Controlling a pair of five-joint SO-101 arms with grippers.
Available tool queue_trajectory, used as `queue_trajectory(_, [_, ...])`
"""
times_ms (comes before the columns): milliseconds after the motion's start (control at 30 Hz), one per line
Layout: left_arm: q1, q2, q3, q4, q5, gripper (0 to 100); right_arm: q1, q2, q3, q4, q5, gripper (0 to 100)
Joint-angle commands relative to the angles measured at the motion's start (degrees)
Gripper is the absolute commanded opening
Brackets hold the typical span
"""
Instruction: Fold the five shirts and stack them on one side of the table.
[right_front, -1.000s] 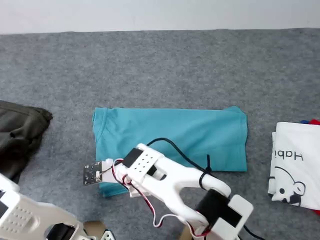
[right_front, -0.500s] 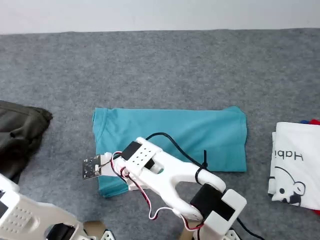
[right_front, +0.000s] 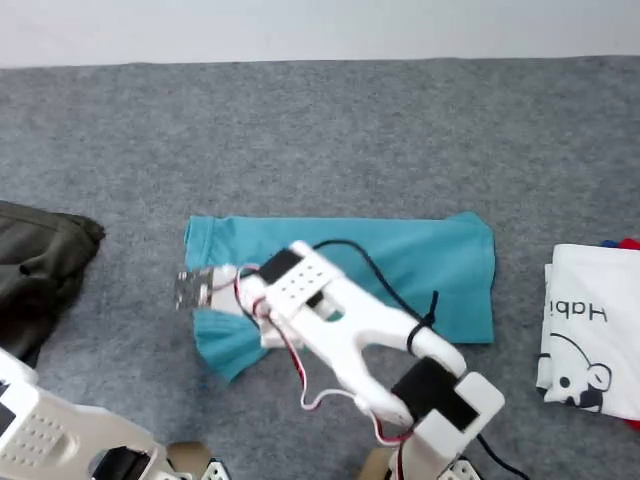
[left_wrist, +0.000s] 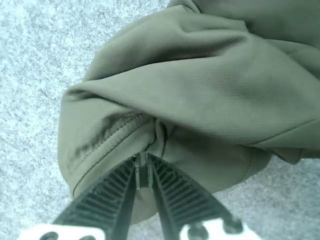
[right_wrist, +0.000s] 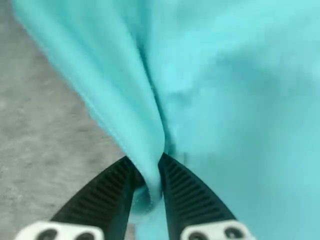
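teal shirt (right_front: 400, 260) runs left-right, right gripper (right_wrist: 145, 160) pinching; left gripper (left_wrist: 142, 160) shut empty above olive shirt (left_wrist: 200, 90).

**Site finding: robotics test bench, laboratory-type setting**

The work surface is a table covered in grey felt-like matting (right_front: 330, 130). At 12 o'clock in the high view it ends against a plain pale band (right_front: 320, 30); wall or backdrop cannot be told. Two white plastic robot arms stand at the near edge: the right arm (right_front: 350, 335) reaches in from 5 o'clock and the left arm (right_front: 50, 435) sits at 7 o'clock. Exposed wiring (right_front: 308, 400) and a bare circuit board (right_front: 195, 288) on the right arm indicate a bench-built rig. Clothing is laid out as test articles: an olive garment (right_front: 40, 260) at 9 o'clock, a teal shirt (right_front: 400, 260) at centre, a white printed shirt (right_front: 590, 330) at 3 o'clock.
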Motion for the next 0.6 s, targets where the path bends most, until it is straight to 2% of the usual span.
queue_trajectory(0, [-0.1,-0.8,-2.5,0.1,-0.6,1,2.8,2.2,-8.7,2.1,-0.9,1.1])
queue_trajectory(400, [-0.1,-0.7,-2.5,0.0,-0.6,1,7.1,18.4,-29.0,9.1,-3.5,1.3])
queue_trajectory(567, [0.0,-0.4,-2.5,0.0,-0.6,1,9.1,21.1,-35.0,12.4,-9.3,12.7])
